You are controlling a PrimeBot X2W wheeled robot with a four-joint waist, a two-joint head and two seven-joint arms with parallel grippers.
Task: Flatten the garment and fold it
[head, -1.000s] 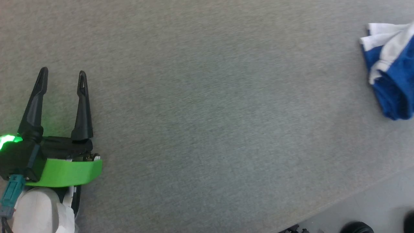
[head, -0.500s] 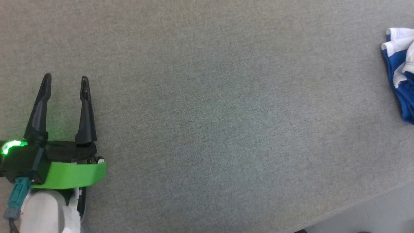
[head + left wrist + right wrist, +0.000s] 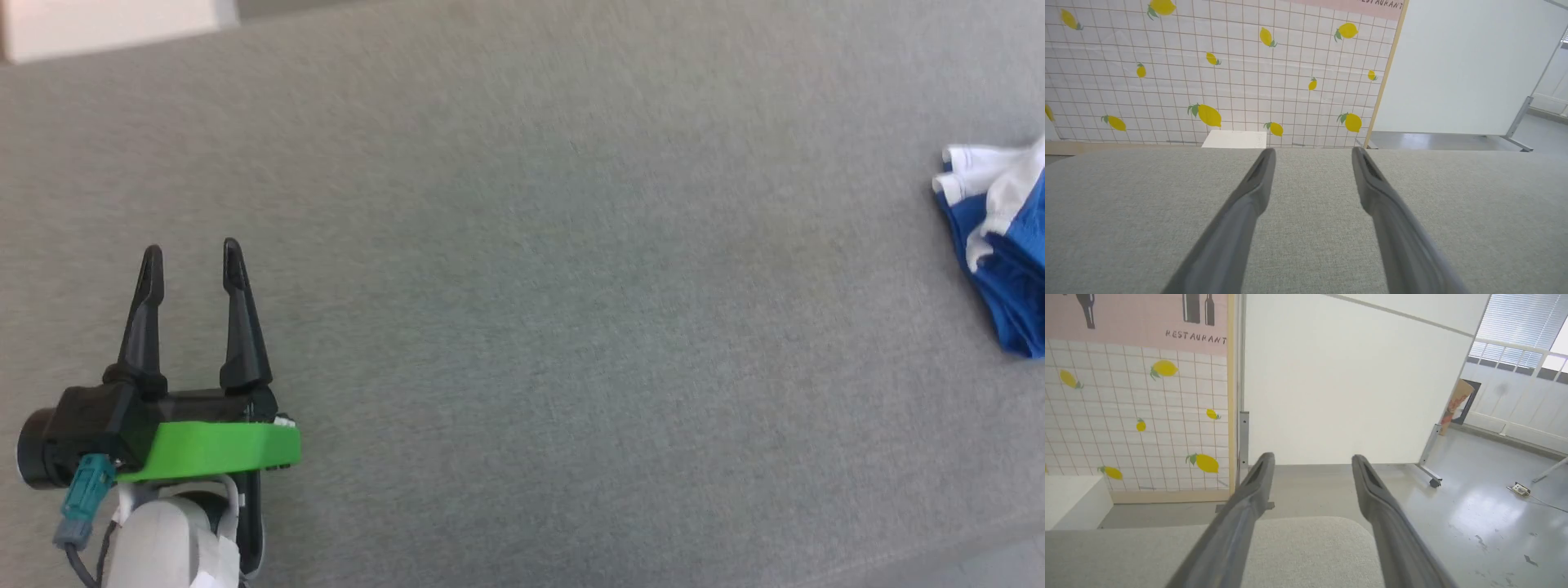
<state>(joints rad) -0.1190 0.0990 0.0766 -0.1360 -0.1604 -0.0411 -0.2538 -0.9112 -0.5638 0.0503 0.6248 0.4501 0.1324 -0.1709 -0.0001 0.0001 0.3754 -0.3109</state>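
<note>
**Item:** the garment (image 3: pixel 1000 261), blue shorts with white trim.
**Location:** far right edge of the grey padded surface (image 3: pixel 571 286) in the head view. It is bunched in a heap, partly cut off by the frame, and not yet flattened.
**Handling (judged):** light, soft and limp. It should drape when lifted and drag easily across the cloth. Nothing fragile.
**Suggested hold:** the white waistband (image 3: pixel 971 163), probably the firmest edge, though folds hide most of its run.
**Left gripper** (image 3: pixel 192 247): fingers spread, empty, well apart from the heap.
**Right gripper** (image 3: pixel 1313 456): fingers spread, empty, pointing past the surface's rounded end toward the floor (image 3: pixel 1474 506).
</note>
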